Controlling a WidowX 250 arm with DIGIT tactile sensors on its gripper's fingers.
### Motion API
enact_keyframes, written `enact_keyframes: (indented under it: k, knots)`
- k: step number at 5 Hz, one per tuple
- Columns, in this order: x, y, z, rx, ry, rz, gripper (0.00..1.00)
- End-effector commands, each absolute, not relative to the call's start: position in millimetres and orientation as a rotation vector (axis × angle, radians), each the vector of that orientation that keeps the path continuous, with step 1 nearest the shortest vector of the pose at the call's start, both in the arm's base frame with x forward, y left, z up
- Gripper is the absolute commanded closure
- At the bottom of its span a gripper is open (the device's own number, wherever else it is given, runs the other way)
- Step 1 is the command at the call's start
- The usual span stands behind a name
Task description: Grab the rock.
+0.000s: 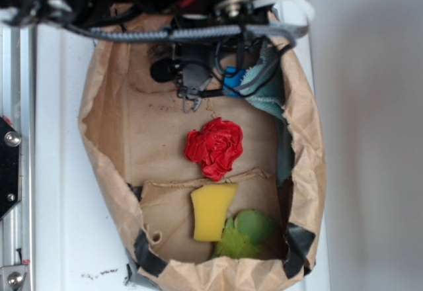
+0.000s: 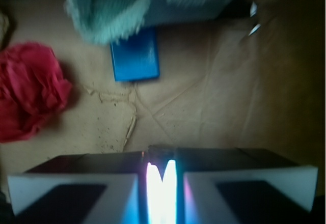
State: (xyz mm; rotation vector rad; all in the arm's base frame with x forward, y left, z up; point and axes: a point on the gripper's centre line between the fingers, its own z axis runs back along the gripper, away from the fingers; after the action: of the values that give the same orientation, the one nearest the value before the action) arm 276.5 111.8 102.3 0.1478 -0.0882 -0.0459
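Observation:
The rock shows in neither view. My gripper (image 1: pixel 190 103) hangs over the back of the brown paper bag's floor (image 1: pixel 149 139), behind the red rose-like cloth ball (image 1: pixel 214 145). In the wrist view the gripper (image 2: pixel 162 155) has its jaws drawn together with only a thin bright slit between them, and nothing shows in it. A blue block (image 2: pixel 135 56) lies ahead of the jaws, partly under a teal cloth (image 2: pixel 127 5). The cloth ball (image 2: pixel 28 91) sits at the left.
A yellow sponge wedge (image 1: pixel 212 211) and green soft pieces (image 1: pixel 248 235) lie at the bag's front. The blue block (image 1: pixel 231 79) and teal cloth (image 1: pixel 271 96) sit right of the gripper. Crumpled bag walls (image 1: pixel 310 159) ring everything. Cables hang above.

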Motion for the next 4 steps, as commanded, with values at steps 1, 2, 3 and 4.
enact_keyframes:
  k: [1,2,3,4]
  knots:
    - [284,122,143,0.173,-0.174,-0.024,1.00]
    - [277,124,140,0.180,-0.174,-0.037,1.00]
    - [275,127,136,0.190,-0.178,-0.056,0.78]
    - [270,129,119,0.227,-0.178,-0.078,0.00]
